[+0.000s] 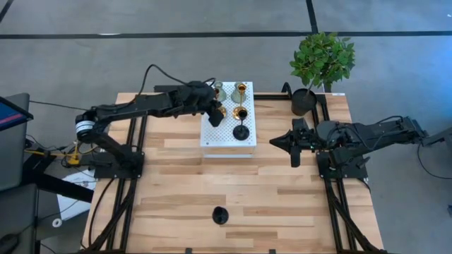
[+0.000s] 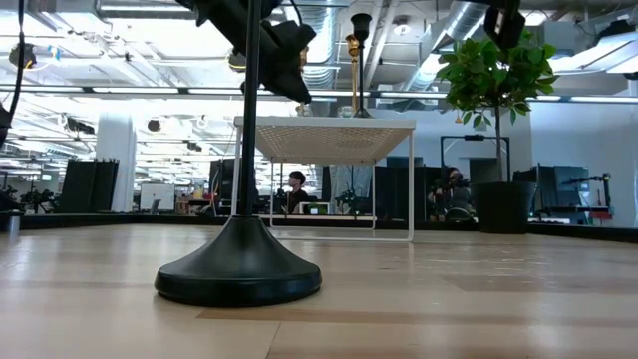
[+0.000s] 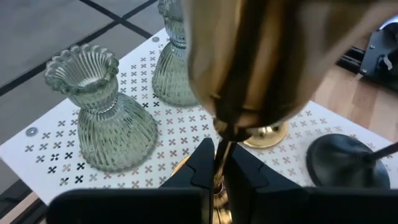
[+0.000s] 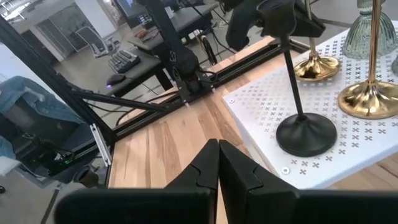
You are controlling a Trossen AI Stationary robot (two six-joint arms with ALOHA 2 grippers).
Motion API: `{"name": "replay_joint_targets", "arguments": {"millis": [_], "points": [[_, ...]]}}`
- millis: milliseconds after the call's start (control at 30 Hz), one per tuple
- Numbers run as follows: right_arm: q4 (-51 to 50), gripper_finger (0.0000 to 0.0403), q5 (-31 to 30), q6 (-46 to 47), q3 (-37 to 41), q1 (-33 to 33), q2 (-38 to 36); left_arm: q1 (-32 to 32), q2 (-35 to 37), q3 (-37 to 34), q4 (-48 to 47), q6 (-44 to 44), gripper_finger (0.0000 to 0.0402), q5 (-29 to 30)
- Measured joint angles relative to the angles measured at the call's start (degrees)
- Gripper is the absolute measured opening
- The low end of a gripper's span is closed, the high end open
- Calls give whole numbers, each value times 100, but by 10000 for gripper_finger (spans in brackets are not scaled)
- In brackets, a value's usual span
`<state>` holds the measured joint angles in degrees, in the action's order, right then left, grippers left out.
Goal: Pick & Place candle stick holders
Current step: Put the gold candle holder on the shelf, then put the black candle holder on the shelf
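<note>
High view: one black candle holder (image 1: 220, 215) stood alone on the worktop (image 1: 176, 183), near its front edge and well apart from everything else. The other holders were on the white perforated stand (image 1: 215, 134) at the back: a black one (image 1: 241, 130), a tall gold one (image 1: 241, 90), two glass-green ones (image 1: 219, 91), with a second gold one in the left gripper (image 1: 214, 113) over the stand's left side. The right gripper (image 1: 282, 141) waited above the worktop just right of the stand, near the plant pot (image 1: 304, 101). Judgement: if the holders go from stand to worktop, one was done and five were left; the reverse direction cannot be ruled out.

Low view: the lone black holder (image 2: 239, 269) filled the foreground, upright, base flat on the wood. The stand (image 2: 329, 130) showed behind it with the left arm above.

Left wrist view: the left fingers (image 3: 239, 171) were closed on the thin stem of a gold holder (image 3: 249, 68), whose cup loomed blurred close to the lens. Its base was hidden, so lifted or resting cannot be told. Two ribbed green holders (image 3: 99, 118) stood on the stand, the second gold base (image 3: 267, 132) and a black base (image 3: 345, 162) beside them.

Right wrist view: the right fingers (image 4: 239, 171) were pressed together, holding nothing. The black holder (image 4: 305, 130) and a gold base (image 4: 370, 96) were on the stand ahead
</note>
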<state>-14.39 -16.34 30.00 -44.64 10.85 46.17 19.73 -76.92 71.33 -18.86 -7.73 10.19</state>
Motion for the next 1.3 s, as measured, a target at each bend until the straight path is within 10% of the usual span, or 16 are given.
{"name": "replay_joint_targets", "arguments": {"millis": [867, 1300], "points": [[-193, 0, -16, -11, 0, 0, 0, 90, -162, 0, 309, 18, 75, 278], [-189, 0, -17, -4, 0, 0, -4, 58, 156, -5, -83, 38, 101, -832]]}}
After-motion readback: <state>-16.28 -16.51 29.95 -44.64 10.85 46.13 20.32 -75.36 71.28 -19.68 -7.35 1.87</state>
